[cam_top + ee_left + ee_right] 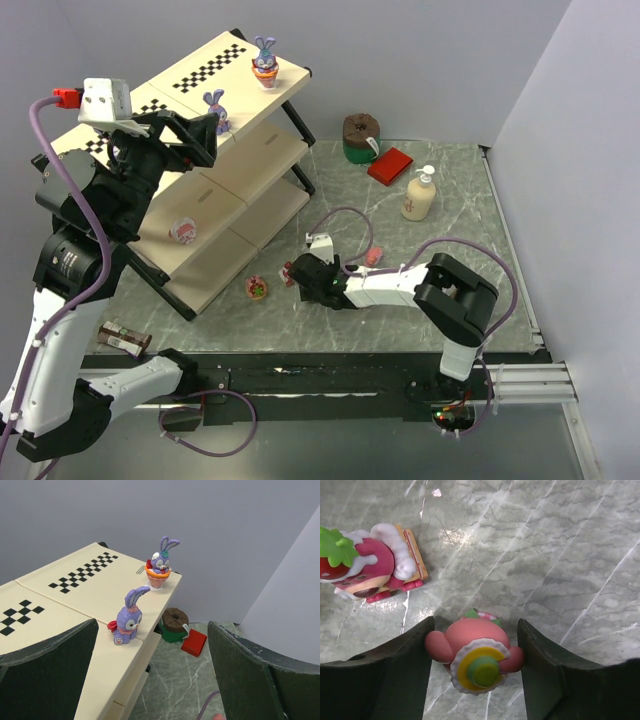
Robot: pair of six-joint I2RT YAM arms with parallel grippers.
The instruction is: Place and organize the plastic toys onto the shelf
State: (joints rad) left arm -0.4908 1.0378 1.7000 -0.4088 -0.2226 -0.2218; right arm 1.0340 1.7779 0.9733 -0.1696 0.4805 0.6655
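Pinching the round pink plastic figurine point(477, 657) on the marble table point(545, 555), your right gripper point(475, 625) touches both sides. Your left gripper point(152, 627) gapes wide, empty.

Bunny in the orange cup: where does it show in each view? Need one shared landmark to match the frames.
Top external: the bunny in the orange cup stands top centre, at the far right corner of the shelf top board.
Left wrist: centre, upper half, at the board's far edge, beyond the second bunny.
Right wrist: not in it.
Shared landmark: the checkered strip just left of it in both.
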